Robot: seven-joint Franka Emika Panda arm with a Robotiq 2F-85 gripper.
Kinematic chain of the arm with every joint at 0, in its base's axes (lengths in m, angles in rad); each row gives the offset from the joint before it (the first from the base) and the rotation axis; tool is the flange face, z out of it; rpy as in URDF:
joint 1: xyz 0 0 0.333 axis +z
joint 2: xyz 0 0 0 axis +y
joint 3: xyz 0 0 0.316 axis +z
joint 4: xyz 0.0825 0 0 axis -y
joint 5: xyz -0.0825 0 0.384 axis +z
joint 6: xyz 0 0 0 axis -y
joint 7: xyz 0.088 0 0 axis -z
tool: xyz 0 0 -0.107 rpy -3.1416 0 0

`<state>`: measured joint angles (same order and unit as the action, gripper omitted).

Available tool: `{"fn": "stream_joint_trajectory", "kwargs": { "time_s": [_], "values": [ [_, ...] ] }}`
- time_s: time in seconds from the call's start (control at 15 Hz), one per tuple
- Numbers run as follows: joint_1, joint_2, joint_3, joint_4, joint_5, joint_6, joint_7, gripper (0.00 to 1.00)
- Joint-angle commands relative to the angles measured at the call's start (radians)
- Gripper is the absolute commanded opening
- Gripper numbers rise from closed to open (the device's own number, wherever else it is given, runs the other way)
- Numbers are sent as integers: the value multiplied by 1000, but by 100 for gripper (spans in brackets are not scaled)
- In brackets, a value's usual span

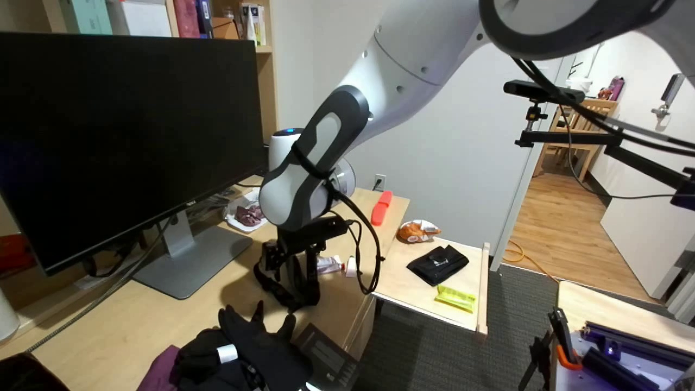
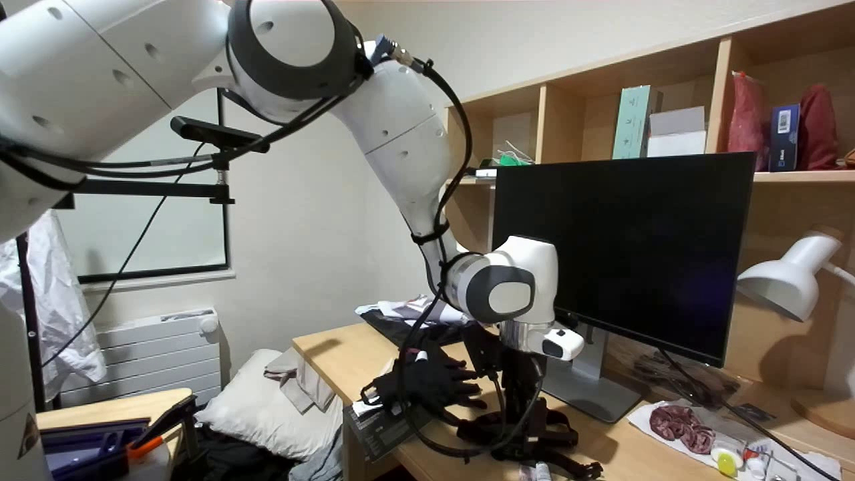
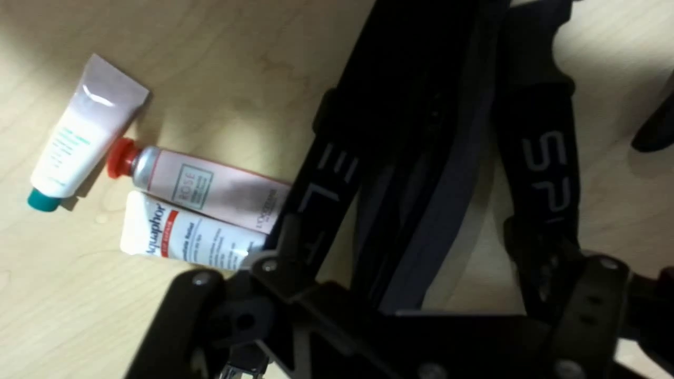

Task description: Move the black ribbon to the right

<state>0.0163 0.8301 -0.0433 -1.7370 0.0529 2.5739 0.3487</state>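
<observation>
1. The Franka Panda arm (image 1: 407,70) arches high, elbow (image 2: 294,40) bent, forearm (image 2: 404,143) slanting steeply down.
2. Below the wrist (image 2: 507,294), from where I stand, the Robotiq hand (image 3: 441,258) hangs with its black fingers (image 3: 592,295) pointing downward.
3. Those fingers are spread, well apart.

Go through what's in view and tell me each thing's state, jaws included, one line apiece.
Jaws: open, spread apart
Black ribbon: loosely looped on the desk
Teal-capped tube: closed
Pink tube: capped in red
White tube: partly hidden, cap unclear
Monitor: dark
Lamp: looks unlit
Door: standing open
</observation>
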Motion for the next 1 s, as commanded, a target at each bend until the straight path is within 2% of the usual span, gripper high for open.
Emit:
{"fn": "stream_joint_trajectory", "kwargs": {
  "time_s": [0.0,0.13,0.2,0.33,0.93],
  "values": [
    [-34,24,34,21,57,42,-73,100],
    [-41,24,46,14,68,59,-99,97],
    [-41,23,50,9,69,65,-109,76],
    [-43,23,55,6,68,71,-124,70],
    [-38,-16,61,-20,59,32,-152,11]
  ]
}}
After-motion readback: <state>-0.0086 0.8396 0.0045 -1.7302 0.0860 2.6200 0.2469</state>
